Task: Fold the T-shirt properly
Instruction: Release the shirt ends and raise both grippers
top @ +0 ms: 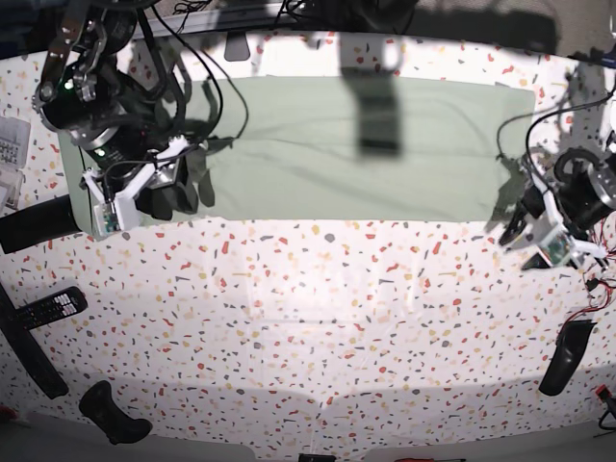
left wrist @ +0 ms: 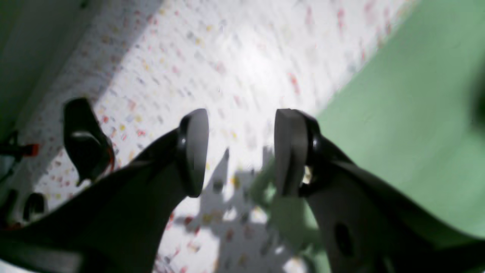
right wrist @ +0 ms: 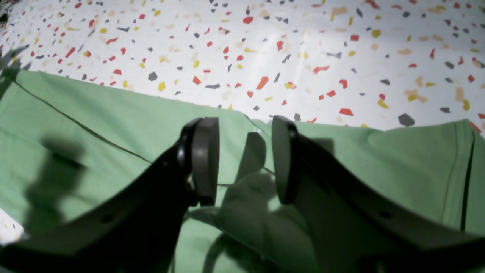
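Note:
The pale green T-shirt (top: 366,154) lies spread flat across the far part of the speckled table (top: 318,318). My right gripper (right wrist: 244,163) hangs open over the shirt's (right wrist: 113,125) edge near a thin dark seam. A raised fold of fabric sits just below the gap between its fingers. In the base view this gripper (top: 183,192) is at the shirt's left end. My left gripper (left wrist: 242,151) is open over bare table, with the shirt (left wrist: 409,125) just to its right and nothing between its pads. In the base view it (top: 510,219) hovers at the shirt's right front corner.
A black remote (top: 43,308) and a dark controller-like object (top: 111,414) lie at the front left. Another black object (top: 568,356) lies at the front right. A white box (top: 10,144) sits at the left edge. Cables run around both arms.

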### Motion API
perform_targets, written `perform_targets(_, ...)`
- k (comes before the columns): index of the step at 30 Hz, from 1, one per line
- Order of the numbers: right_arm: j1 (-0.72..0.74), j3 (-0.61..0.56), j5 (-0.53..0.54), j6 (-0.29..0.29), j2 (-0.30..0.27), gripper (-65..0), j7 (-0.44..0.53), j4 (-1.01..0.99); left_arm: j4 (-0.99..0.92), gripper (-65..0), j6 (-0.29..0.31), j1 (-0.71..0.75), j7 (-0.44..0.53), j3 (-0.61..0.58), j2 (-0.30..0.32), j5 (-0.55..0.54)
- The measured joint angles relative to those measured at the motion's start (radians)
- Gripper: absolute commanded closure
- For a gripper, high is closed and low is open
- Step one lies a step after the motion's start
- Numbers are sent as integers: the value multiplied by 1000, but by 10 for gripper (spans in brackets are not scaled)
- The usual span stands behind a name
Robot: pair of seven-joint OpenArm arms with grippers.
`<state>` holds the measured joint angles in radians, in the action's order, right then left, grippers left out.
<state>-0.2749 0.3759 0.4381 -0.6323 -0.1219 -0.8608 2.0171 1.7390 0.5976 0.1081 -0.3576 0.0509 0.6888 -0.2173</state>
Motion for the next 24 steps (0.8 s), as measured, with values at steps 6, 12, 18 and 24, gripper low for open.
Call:
perform_targets(6,0,0,0,0,0,-227,-4,0,0,-252,-21,-1,12,0,-8,-37)
perform_targets(12,0,0,0,0,0,-227,-3,0,0,-252,-21,0,-62,0,-10,-37)
perform_targets(18,1,0,0,0,0,-227,-11,0,0,-252,-21,2,-62,0,-10,-38)
perform_targets(24,29,0,0,0,0,-227,-19,0,0,-252,-21,2,-62,0,-10,-38)
